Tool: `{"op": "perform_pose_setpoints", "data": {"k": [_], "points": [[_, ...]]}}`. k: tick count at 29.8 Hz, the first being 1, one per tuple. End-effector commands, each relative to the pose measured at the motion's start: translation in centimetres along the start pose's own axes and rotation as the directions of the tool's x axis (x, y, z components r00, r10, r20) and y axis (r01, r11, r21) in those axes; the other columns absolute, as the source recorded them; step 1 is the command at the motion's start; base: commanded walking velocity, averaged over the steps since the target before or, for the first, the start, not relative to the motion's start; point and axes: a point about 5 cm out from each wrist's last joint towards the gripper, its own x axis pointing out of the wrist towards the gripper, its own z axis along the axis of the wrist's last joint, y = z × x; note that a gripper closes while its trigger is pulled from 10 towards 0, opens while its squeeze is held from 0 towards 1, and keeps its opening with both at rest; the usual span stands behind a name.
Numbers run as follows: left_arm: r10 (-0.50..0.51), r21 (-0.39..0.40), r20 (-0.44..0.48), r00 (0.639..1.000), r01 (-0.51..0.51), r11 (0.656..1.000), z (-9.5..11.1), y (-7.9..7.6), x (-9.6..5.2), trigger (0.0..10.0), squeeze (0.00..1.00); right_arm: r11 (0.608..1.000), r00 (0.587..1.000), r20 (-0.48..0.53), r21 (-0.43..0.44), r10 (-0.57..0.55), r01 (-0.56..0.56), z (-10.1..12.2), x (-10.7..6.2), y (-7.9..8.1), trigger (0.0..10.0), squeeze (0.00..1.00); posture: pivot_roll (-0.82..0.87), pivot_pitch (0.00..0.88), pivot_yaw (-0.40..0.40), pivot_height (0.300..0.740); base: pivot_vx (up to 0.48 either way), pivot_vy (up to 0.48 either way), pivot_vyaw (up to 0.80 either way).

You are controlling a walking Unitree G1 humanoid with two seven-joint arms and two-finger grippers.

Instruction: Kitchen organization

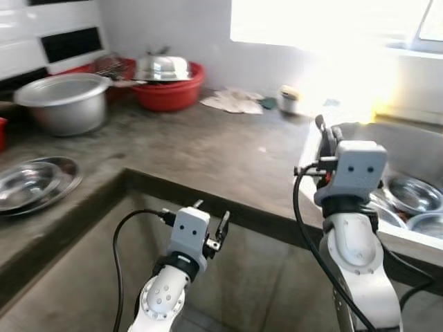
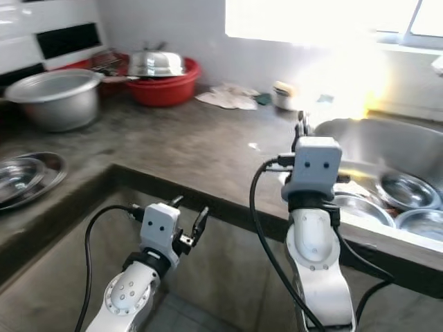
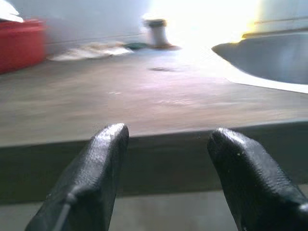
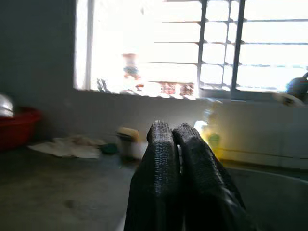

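Right gripper [image 1: 327, 131] was held closed, empty | sink [image 2: 415, 149] lay just beyond | left gripper [image 1: 210, 226] was spread in front of counter edge [image 1: 228, 207] | fingers to be opened before any bowl [image 1: 410, 194] was reached.

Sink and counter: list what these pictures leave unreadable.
- Sink: its right part is cut off by the frame edge in the eye views.
- Small jar: window glare washes out its details.
- Red basin: the steel lid hides its contents.

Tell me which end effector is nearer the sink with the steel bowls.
Right. The right end effector is raised at the sink rim, fingers shut. The left end effector is held open in front of the counter edge, well away from it.
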Motion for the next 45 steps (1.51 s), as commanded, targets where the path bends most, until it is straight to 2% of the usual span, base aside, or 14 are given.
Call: {"op": "perform_pose_setpoints", "data": {"k": [1, 7, 15, 16, 19, 23, 26, 29, 32, 33, 35, 39, 42, 45], "points": [[-0.011, 0.013, -0.004, 1.000, 0.011, 1.000, -0.1, -0.2, -0.1, 10.0, 0.00, 1.000, 0.999, -0.033, -0.014, -0.025, 0.025, -0.4, 0.4, -0.6, 10.0, 0.00, 0.09, 0.000, 0.002, 0.740, 0.000, -0.428, 0.00], [-0.011, 0.016, -0.007, 1.000, 0.011, 1.000, -0.2, -0.1, -0.2, 10.0, 0.00, 1.000, 0.997, -0.077, -0.009, -0.015, 0.014, -0.9, 0.7, -0.7, 10.0, 0.00, 0.10, 0.000, 0.001, 0.740, 0.000, -0.428, 0.00], [-0.009, 0.014, -0.008, 1.000, 0.009, 1.000, -0.2, -0.1, -0.2, 10.0, 0.00, 1.000, 0.997, -0.081, -0.007, -0.009, 0.008, -1.0, 0.8, -0.6, 10.0, 0.00, 0.10, 0.000, 0.001, 0.740, 0.000, -0.428, 0.00], [0.009, -0.010, -0.012, 1.000, -0.009, 1.000, -0.2, 0.0, -0.2, 10.0, 0.00, 1.000, 0.992, -0.127, -0.011, 0.024, -0.026, -1.2, 2.5, -1.2, 10.0, 0.00, 0.10, 0.006, -0.003, 0.740, 0.334, 0.000, 0.00], [0.025, -0.021, -0.020, 0.999, -0.025, 0.999, -0.2, 0.1, -0.2, 10.0, 0.00, 0.999, 0.986, -0.162, -0.018, 0.047, -0.051, -1.4, 3.6, -1.6, 10.0, 0.00, 0.10, 0.008, -0.005, 0.740, 0.223, 0.000, 0.00], [0.027, -0.028, -0.028, 0.999, -0.028, 0.999, -0.3, -0.1, -0.3, 10.0, 0.00, 0.990, 0.959, -0.258, -0.039, 0.120, -0.135, -2.6, 5.1, -1.5, 10.0, 0.00, 0.10, 0.010, -0.016, 0.740, 0.000, 0.000, 0.00], [0.028, -0.027, -0.028, 0.999, -0.028, 0.999, -0.3, -0.1, -0.3, 10.0, 0.00, 0.987, 0.951, -0.281, -0.052, 0.131, -0.151, -2.9, 5.3, -1.5, 10.0, 0.00, 0.10, 0.010, -0.017, 0.740, 0.000, 0.000, 0.00], [0.029, -0.032, -0.029, 0.999, -0.030, 0.999, -0.3, -0.2, -0.4, 10.0, 0.00, 0.981, 0.930, -0.331, -0.048, 0.160, -0.186, -3.6, 6.3, -1.2, 10.0, 0.00, 0.10, 0.014, -0.019, 0.740, 0.000, 0.000, 0.00], [0.028, -0.037, -0.031, 0.999, -0.029, 0.999, -0.3, -0.3, -0.6, 10.0, 0.00, 0.974, 0.904, -0.383, -0.043, 0.190, -0.223, -4.3, 7.6, -1.2, 10.0, 0.00, 0.11, 0.022, -0.023, 0.740, 0.000, 0.000, 0.00], [0.025, -0.039, -0.033, 0.999, -0.026, 0.999, -0.3, -0.4, -0.8, 10.0, 0.00, 0.970, 0.891, -0.407, -0.042, 0.202, -0.239, -4.8, 8.6, -1.1, 10.0, 0.00, 0.11, 0.026, -0.025, 0.740, 0.000, 0.000, 0.00], [0.024, -0.042, -0.033, 0.999, -0.026, 0.999, -0.2, -0.5, -0.9, 10.0, 0.00, 0.971, 0.886, -0.413, -0.024, 0.209, -0.240, -5.1, 9.2, -1.0, 10.0, 0.00, 0.11, 0.030, -0.028, 0.740, 0.000, 0.000, 0.00], [0.022, -0.046, -0.038, 0.999, -0.024, 0.999, -0.1, -0.7, -1.3, 10.0, 0.00, 0.961, 0.859, -0.450, -0.004, 0.244, -0.275, -6.1, 9.7, -0.3, 10.0, 0.00, 0.12, 0.045, -0.033, 0.740, 0.000, 0.000, 0.00], [0.017, -0.053, -0.043, 0.999, -0.019, 0.998, -0.1, -0.9, -1.7, 10.0, 0.00, 0.953, 0.819, -0.505, 0.021, 0.272, -0.303, -7.6, 9.6, 0.7, 10.0, 0.00, 0.13, 0.064, -0.035, 0.740, 0.000, 0.000, 0.00], [0.016, -0.053, -0.043, 0.999, -0.018, 0.998, -0.1, -1.0, -1.8, 10.0, 0.00, 0.952, 0.809, -0.521, 0.022, 0.272, -0.307, -7.9, 9.5, 0.8, 10.0, 0.00, 0.13, 0.064, -0.035, 0.740, 0.000, 0.000, 0.00]]}}
